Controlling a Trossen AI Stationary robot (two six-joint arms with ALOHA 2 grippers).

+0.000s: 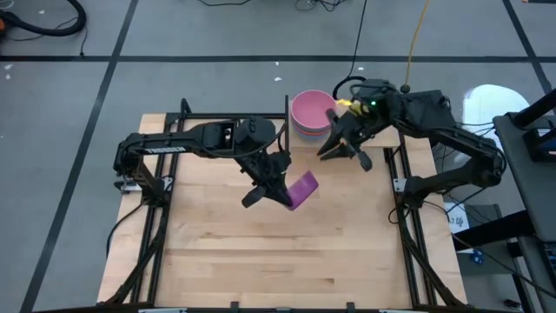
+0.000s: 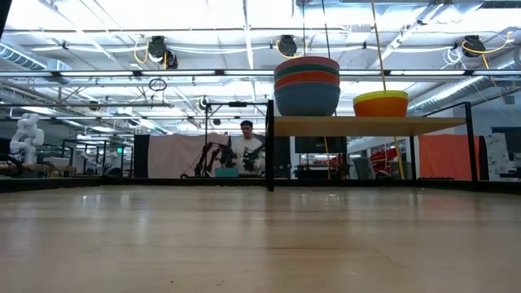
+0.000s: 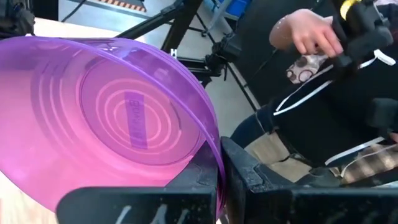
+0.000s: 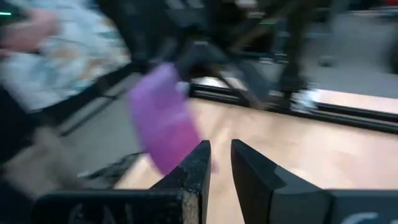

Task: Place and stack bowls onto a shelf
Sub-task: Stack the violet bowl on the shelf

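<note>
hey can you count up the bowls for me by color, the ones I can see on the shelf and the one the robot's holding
Pink bowl: 1
Teal bowl: 1
Red-orange bowl: 1
Blue bowl: 1
Yellow bowl: 1
Orange bowl: 1
Purple bowl, in the left gripper: 1
Total: 7 bowls, 6 of them on the shelf.

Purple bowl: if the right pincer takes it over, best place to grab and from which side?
Probably the free rim. The purple bowl hangs tilted on edge above the table, the left pincer clamped on the rim at one side. The thin wall suits a pinch, one finger inside, one outside. The right pincer, near the shelf, could come from its own side.
</note>
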